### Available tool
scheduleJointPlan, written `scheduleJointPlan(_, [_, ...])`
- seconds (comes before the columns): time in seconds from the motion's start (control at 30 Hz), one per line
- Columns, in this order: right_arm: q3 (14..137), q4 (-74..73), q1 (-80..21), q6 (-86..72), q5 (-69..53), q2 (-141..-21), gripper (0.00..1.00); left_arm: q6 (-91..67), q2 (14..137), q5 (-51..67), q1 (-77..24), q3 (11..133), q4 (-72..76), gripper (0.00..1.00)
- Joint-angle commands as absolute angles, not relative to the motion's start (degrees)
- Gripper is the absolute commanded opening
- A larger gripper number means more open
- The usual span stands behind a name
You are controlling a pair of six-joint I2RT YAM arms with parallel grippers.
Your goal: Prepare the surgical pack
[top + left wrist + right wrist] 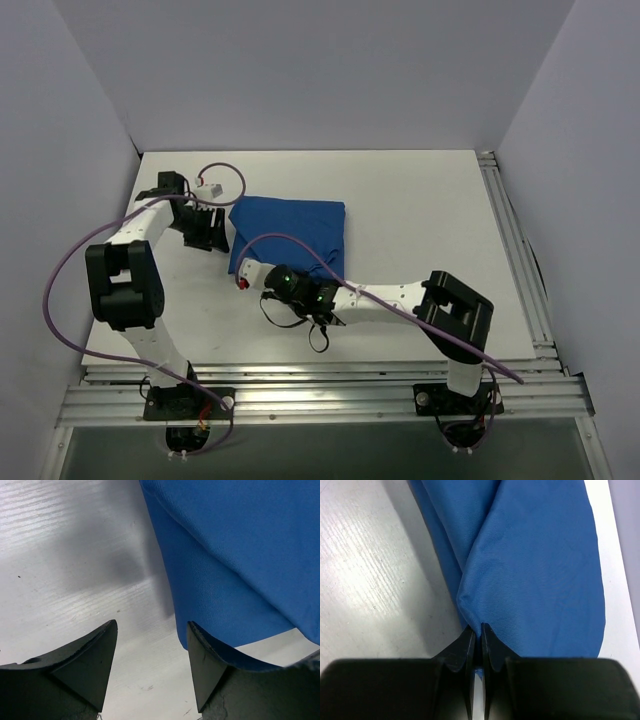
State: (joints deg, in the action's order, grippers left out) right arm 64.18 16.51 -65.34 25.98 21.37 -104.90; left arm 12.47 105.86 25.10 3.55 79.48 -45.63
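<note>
Nearest: the arm bases sat on the rail at the near edge of the white surface.
Right pincer: closed tight, with a thin fold of blue cloth nipped between its tips at the pack's near edge.
Left pincer: open fairly wide and holding nothing. It stood low at the pack's left edge, and the cloth's rim seemed to lie against one finger.
Pack: a folded blue parcel lying left of centre on the surface, between the two pincers. Whatever it wrapped was hidden.
Stage, as I judged it: the wrap looked nearly done, with an edge taken up for a last fold or tuck.
Risk, thin grip: only a small pinch of cloth was held, so a quick pull could slip it out of the tips.
Risk, dragging: a pull along the surface rather than upward could slide the whole parcel, or open folds already laid.
Risk, left side: the open left pincer sat close against the cloth, so a fold swung that way could catch on it.
In the way: the right arm's cable looped over the pack and might snag the cloth.
Around: plain walls to left, right and far, and a metal track along the right edge, well apart from the pack.
</note>
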Motion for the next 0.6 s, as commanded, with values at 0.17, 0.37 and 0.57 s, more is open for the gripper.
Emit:
scheduleJointPlan(0.17, [59.51, 23.81, -68.99, 26.45, 18.39, -96.86, 0.0, 11.08, 106.26, 26.72, 3.34, 79.1, -43.07, 0.66])
scheduleJointPlan(0.37, [51.69, 28.99, -66.63, 24.17, 14.69, -99.31, 0.0, 10.64, 106.0, 27.16, 3.43, 79.45, -42.98, 0.65])
scheduleJointPlan(0.57, [48.61, 36.02, -63.9, 22.15, 11.95, -104.94, 0.0, 11.25, 104.42, 28.3, 4.04, 83.84, -46.84, 0.65])
